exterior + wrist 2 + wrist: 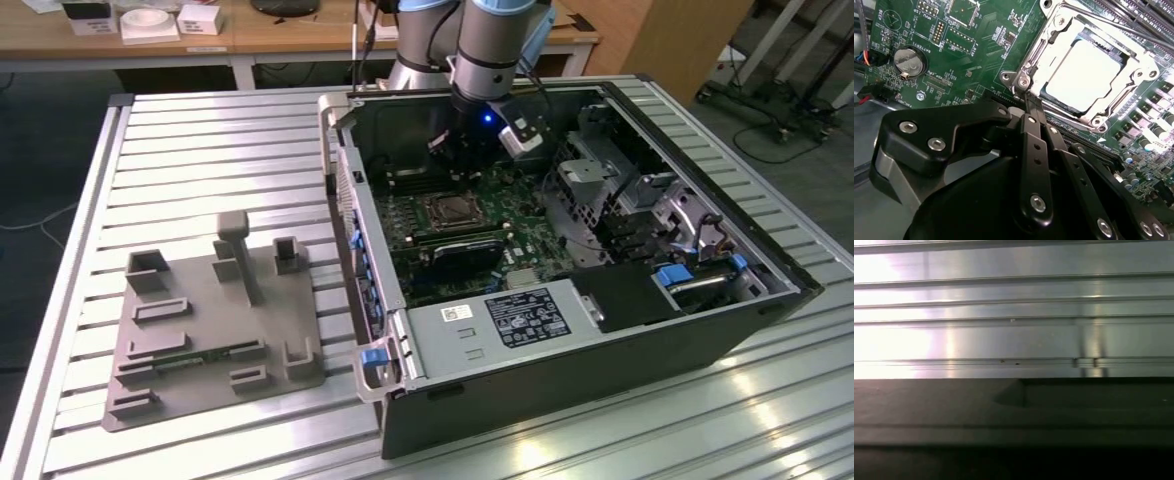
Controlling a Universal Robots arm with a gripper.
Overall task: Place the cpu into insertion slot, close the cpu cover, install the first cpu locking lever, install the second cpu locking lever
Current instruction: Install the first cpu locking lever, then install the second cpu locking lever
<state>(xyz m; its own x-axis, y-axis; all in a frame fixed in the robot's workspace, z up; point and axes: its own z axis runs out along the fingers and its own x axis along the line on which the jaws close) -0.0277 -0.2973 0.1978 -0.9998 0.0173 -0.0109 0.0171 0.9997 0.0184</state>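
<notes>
Landmark: everything is placed from the insertion slot (1089,75), the square socket with the silvery rim on the green board (979,55) inside the open computer case (721,300).
Cpu: the cpu (1085,75) is seen lying flat inside the insertion slot, its pale grey top showing.
Cpu cover: the cpu cover (1134,90) looks laid down around the cpu, with the chip seen through its window.
Levers: a thin metal rod (1094,22) is seen lying across the far side of the insertion slot; it cannot be told if any lever is locked.
Pincer: the pincer (1026,107) is held just beside one corner of the insertion slot, its fingers pressed together with nothing between them.
In the exterior view: the pincer (461,150) is seen hanging just behind the insertion slot (451,212).
Bench: the case is carried by the ribbed metal bench (200,130).
What could go wrong: the cover could be scraped or lifted if the pincer tip is pushed sideways into the corner.
Another risk: small parts on the board next to the insertion slot could be knocked if the tip is dropped too low.
Another risk: a springy rod could slip off the closed tip and snap back.
</notes>
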